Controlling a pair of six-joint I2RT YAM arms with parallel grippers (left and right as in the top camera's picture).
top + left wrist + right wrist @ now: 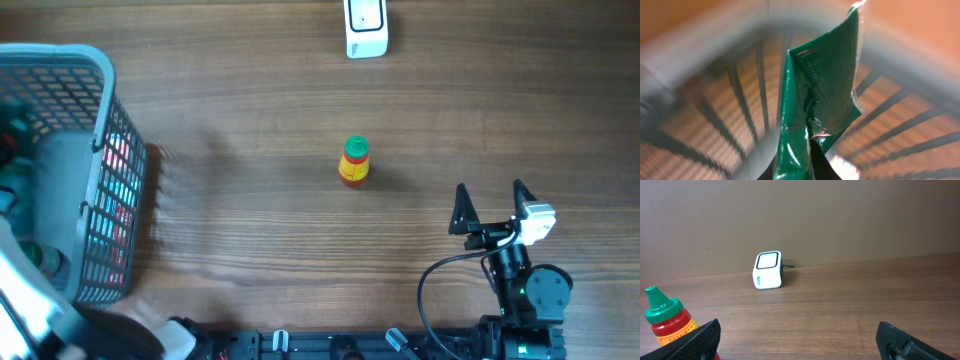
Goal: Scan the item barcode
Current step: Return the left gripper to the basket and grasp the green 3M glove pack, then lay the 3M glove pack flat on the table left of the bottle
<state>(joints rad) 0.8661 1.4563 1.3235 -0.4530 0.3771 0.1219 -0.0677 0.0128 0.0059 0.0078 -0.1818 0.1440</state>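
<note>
In the left wrist view my left gripper [807,152] is shut on a glossy green packet [825,75], which stands up between its dark fingers inside the grey basket [700,60]. From overhead that gripper is out of view past the left edge. The white barcode scanner [366,28] sits at the far middle of the table, and it is also in the right wrist view [768,270]. My right gripper [492,205] rests near the front right, open with nothing between its fingers [797,337].
A red and yellow sauce bottle with a green cap [354,161] stands upright mid-table, left of the right gripper [667,322]. The basket holds several other items. My left arm [30,300] reaches into it from the front left corner.
</note>
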